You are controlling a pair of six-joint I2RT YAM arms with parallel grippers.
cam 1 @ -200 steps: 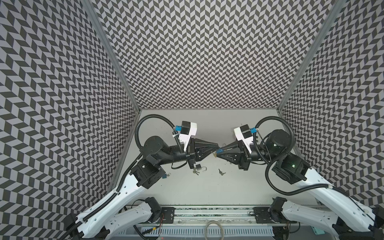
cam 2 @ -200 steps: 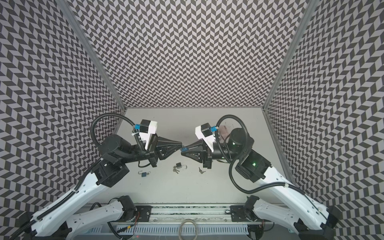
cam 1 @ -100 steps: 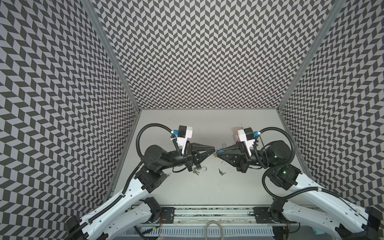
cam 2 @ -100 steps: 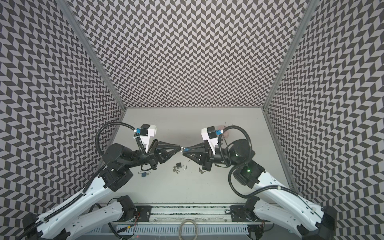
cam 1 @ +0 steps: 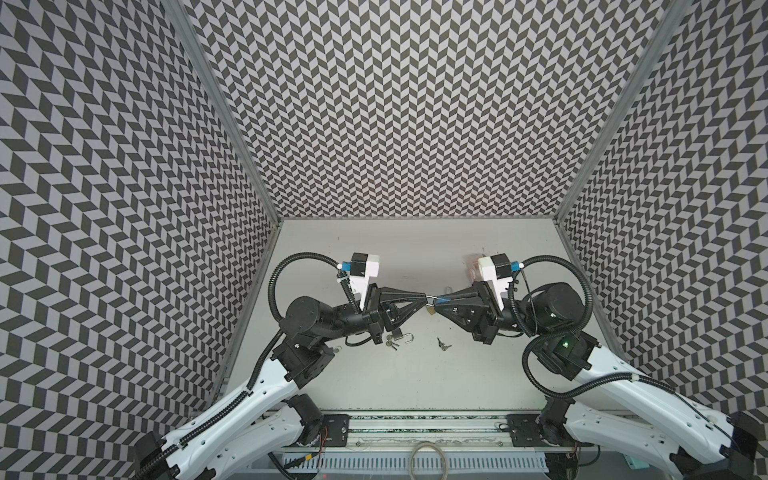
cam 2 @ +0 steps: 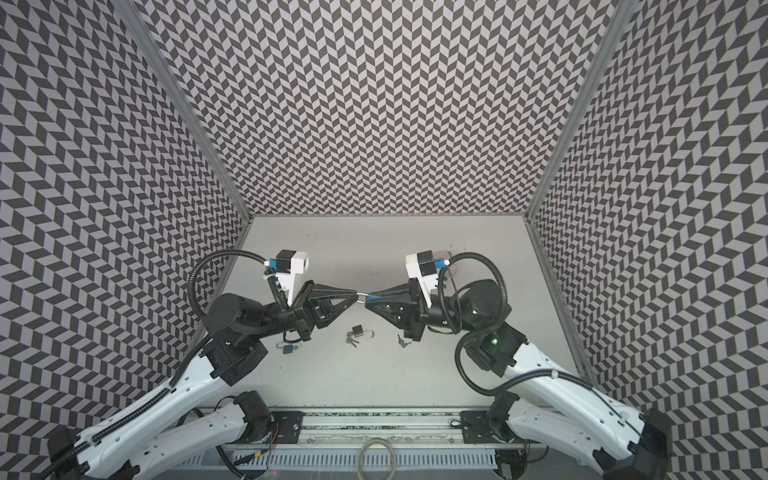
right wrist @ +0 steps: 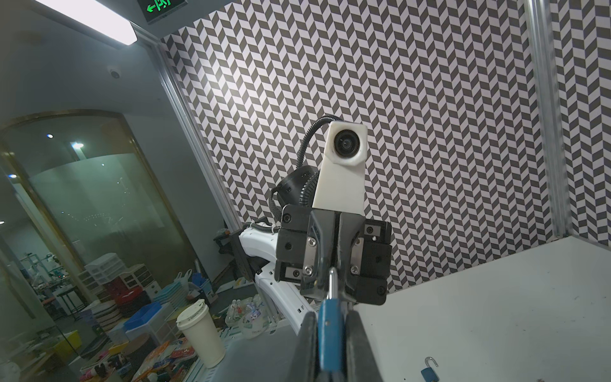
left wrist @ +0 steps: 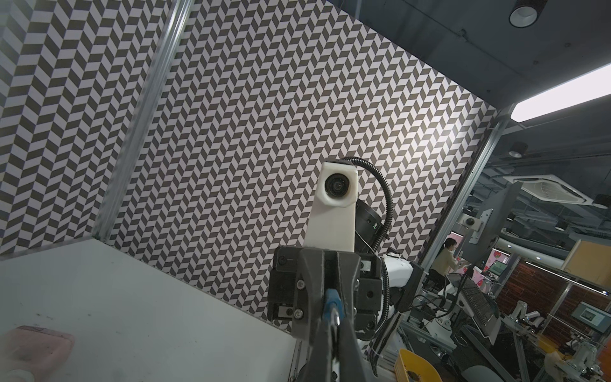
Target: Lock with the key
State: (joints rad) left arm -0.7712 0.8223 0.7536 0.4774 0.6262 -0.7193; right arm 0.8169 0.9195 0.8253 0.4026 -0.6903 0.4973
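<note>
**Position of work.** In both top views the left fingers (cam 1: 409, 297) and right fingers (cam 1: 457, 297) meet tip to tip over the middle of the pale grey desk (cam 1: 415, 374), raised clear of it.

**Right fingers.** They are closed flat on the small blue rectangular padlock body (right wrist: 330, 330), which projects forward from between them.

**Left fingers.** They are fully closed on a thin silver metal piece (right wrist: 332, 281) that runs straight into the end of the blue body. The views do not settle whether this piece is the shackle or a key.

**Governing relation.** The blue body and the silver piece share one long axis, roughly level and in line with both sets of fingers. In my judgement, any push or turn must act along or about that line. Neither arm is nearer, since each holds one end.

**Other items on the desk.**
- A dark grey padlock with an open shackle (cam 2: 358, 331), with a small bunch of keys (cam 2: 351, 340) just beside it.
- A second loose pair of keys (cam 2: 403, 341), toward the right arm.
- A second blue padlock (cam 2: 287, 348), near the left arm.
</note>
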